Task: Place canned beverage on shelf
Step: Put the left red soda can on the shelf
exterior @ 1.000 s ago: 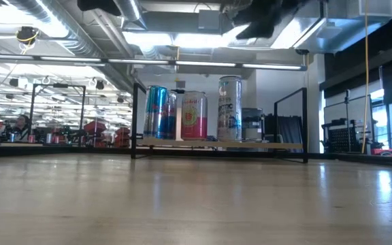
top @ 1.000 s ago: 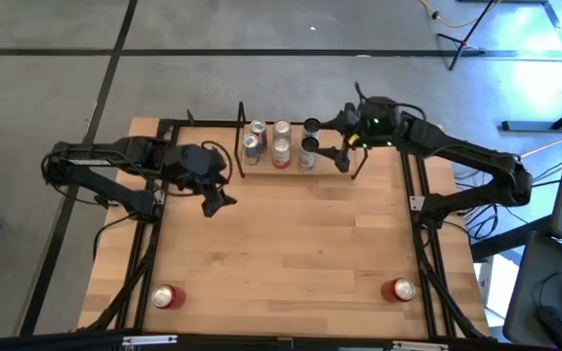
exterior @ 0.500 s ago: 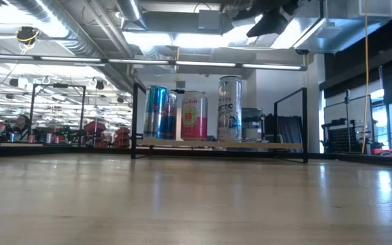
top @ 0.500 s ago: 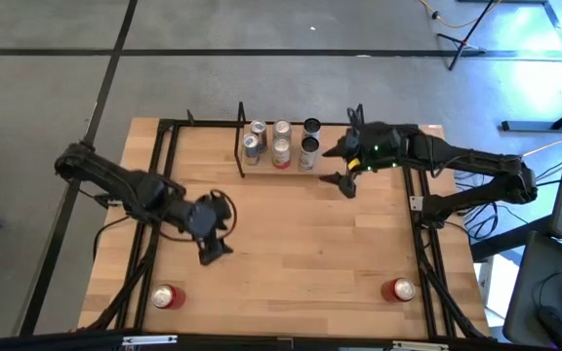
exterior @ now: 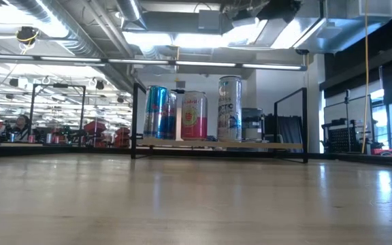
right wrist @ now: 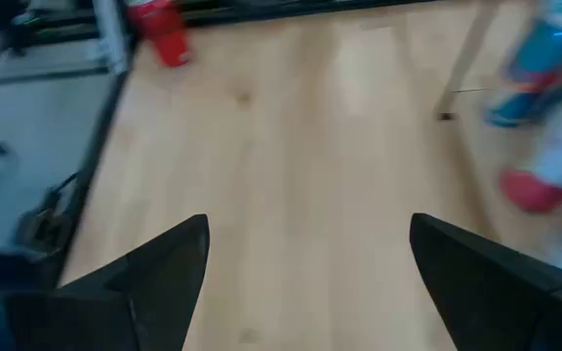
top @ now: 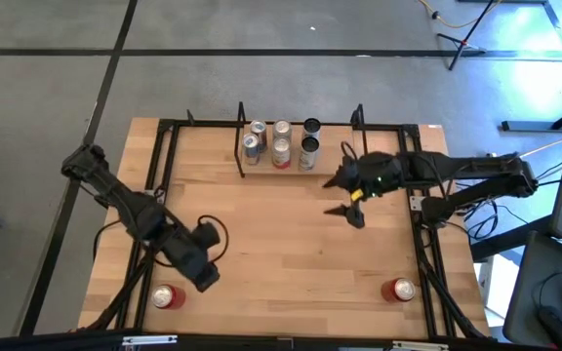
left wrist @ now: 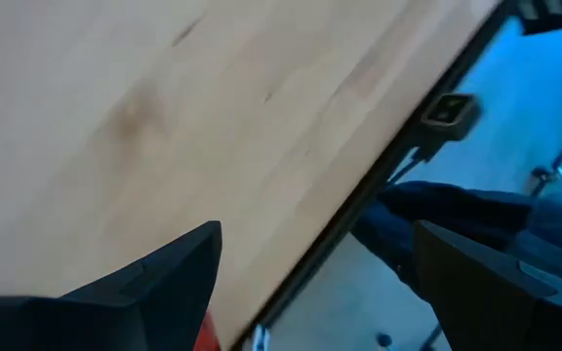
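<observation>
The shelf (top: 261, 171), a light-wood board with black wire end frames, stands at the table's far middle and carries several upright cans (top: 281, 143); it also shows in the low view (exterior: 250, 145). One red can (top: 167, 296) stands near the table's near left corner, another red can (top: 399, 290) near the near right corner. My left gripper (top: 203, 280) is open and empty just right of the left red can, whose edge (left wrist: 206, 333) shows in the left wrist view. My right gripper (top: 342, 199) is open and empty, near-right of the shelf.
Black rails (top: 161, 185) edge the table on all sides. Bare wood (top: 291, 253) lies between the shelf and the two red cans. The right wrist view shows the far-off red can (right wrist: 161, 29) and blurred shelf cans (right wrist: 544, 49).
My left gripper has swung from beside the shelf's left end toward the table's near edge, ending close to the near left red can. My right gripper has drawn back from the shelf's right end toward the near edge. Nothing else has moved.
</observation>
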Action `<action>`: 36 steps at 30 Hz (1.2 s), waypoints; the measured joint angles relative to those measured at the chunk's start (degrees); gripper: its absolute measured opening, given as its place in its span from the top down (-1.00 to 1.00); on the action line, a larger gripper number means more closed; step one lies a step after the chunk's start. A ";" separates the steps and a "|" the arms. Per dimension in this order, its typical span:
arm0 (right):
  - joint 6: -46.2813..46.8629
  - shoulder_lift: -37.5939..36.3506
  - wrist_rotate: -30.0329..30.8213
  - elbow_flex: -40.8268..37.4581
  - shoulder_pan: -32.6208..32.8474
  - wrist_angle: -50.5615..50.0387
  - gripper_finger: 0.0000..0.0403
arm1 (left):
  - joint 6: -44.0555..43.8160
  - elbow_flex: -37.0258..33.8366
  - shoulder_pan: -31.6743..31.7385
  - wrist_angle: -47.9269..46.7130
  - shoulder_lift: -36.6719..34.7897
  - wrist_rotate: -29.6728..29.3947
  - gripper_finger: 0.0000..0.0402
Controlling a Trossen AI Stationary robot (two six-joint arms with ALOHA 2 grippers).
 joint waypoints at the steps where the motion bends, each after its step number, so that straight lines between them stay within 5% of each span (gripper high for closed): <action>1: 0.25 0.00 -0.26 0.00 1.30 -0.17 -0.69 | -2.70 -0.01 -1.00 -0.85 0.00 0.21 -0.60; 14: 2.94 0.02 6.64 -0.02 13.04 0.11 -0.69 | -31.99 -0.42 -14.19 -1.18 6.99 6.83 -0.60; 27: 3.96 0.02 7.36 -0.02 13.56 0.22 -0.69 | -37.80 -0.11 -17.41 -2.05 11.40 8.05 -0.60; 36: 3.69 0.02 7.34 -0.04 13.56 0.22 -0.69 | -39.82 4.86 -20.02 -17.09 10.97 11.38 -0.60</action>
